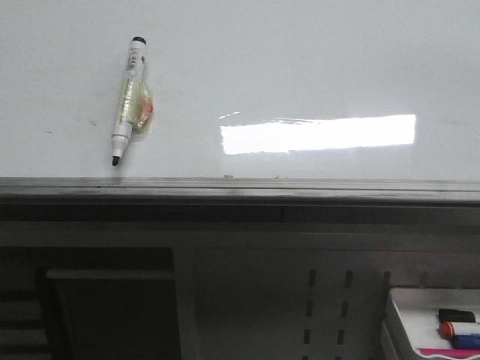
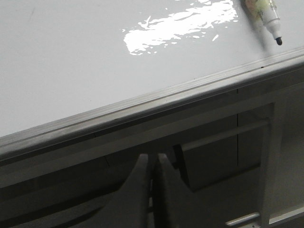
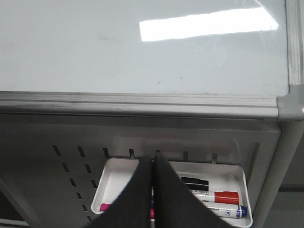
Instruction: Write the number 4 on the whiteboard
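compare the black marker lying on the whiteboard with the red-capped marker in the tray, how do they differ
The black marker lies alone on the whiteboard, uncapped, its dark tip bare; the red-capped marker sits capped in the white tray below the board, among other markers. The black marker has yellowish tape wrapped around its middle; the red-capped one shows none. Both have white barrels.

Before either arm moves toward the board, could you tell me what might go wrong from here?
1. The marker lies uncapped near the whiteboard edge rail; a nudge could smear ink or roll it off.
2. Both the left gripper and the right gripper look shut, so either must open before grasping.
3. Yellowish tape is wrapped around the marker's barrel; the grip may slip there.
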Available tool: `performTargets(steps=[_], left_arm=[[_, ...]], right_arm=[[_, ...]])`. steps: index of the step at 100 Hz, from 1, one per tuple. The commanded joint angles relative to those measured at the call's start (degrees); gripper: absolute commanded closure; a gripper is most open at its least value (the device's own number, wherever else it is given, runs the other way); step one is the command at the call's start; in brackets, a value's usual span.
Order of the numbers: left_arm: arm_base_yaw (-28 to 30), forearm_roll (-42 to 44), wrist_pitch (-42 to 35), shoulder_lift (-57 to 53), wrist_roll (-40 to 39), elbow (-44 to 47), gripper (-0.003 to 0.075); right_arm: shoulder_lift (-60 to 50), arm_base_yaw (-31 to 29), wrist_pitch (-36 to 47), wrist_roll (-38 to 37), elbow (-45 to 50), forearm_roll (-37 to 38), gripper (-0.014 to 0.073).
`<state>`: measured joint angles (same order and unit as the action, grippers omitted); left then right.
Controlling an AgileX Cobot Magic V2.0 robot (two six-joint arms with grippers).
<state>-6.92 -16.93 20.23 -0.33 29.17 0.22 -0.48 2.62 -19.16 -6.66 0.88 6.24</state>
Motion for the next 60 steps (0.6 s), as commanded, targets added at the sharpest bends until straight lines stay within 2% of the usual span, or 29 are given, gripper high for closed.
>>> performTargets(steps=[1, 18, 37, 46, 54, 60], left_arm=[[0.1, -0.4, -2.3, -1.5, -0.5, 2.0, 0.0741], [0.1, -0.4, -2.3, -1.5, -0.5, 2.0, 0.0741], [0.1, -1.5, -2.5, -1.5, -0.5, 2.0, 0.0741], [0.1, -9.2, -6.4, -1.5, -0.5, 2.0, 0.0741], [0.1, -24.6, -11.6, -1.5, -0.5, 2.0, 0.0741], [0.1, -32.3, -14.6, -1.5, -0.5, 2.0, 0.0741]], right_arm=[[-0.9, -0.3, 1.0, 0.2, 1.1, 0.6, 0.0659], [-0.9, -0.3, 1.9, 0.2, 1.1, 0.9, 0.0659], [-0.9, -0.3, 11.4, 0.2, 1.1, 0.5, 0.0659], [-0.9, -0.3, 14.4, 0.2, 1.1, -1.7, 0.0659], [-0.9, -0.3, 17.4, 0.2, 1.1, -6.2, 0.0659], [-0.9, -0.3, 18.5, 0.2, 1.1, -9.3, 0.0659]])
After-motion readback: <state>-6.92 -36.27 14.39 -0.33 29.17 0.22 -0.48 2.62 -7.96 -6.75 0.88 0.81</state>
